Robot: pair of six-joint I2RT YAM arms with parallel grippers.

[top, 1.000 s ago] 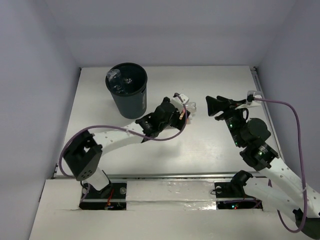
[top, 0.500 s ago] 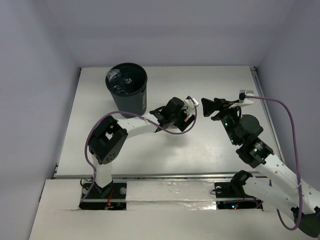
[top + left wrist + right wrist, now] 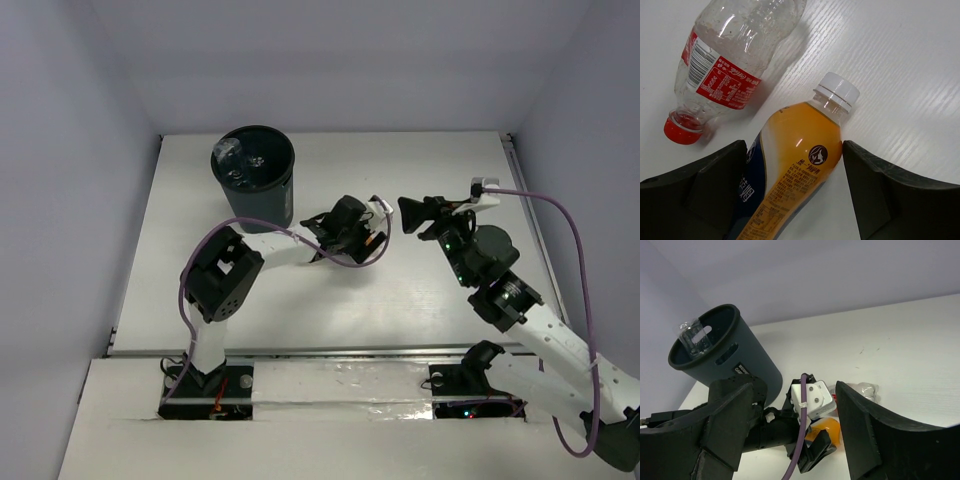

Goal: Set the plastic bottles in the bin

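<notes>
Black bin (image 3: 262, 205) holds bottle (image 3: 694, 336); left hand (image 3: 794, 152) spread astride orange bottle (image 3: 801, 135); right hand (image 3: 794, 387) spread

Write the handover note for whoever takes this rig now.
Left tool open, straddling the orange bottle, which lies on the table; not gripped yet.
Right tool open and empty.
Red-capped bottle lies beside the orange one.
Done: one clear bottle shows inside the bin; any others there are hidden.
Left: grip the orange bottle, bin it, then the red-capped one.

The orange bottle (image 3: 797, 167) is cut off at the bottom edge, the red-capped bottle (image 3: 732, 55) at the top.
</notes>
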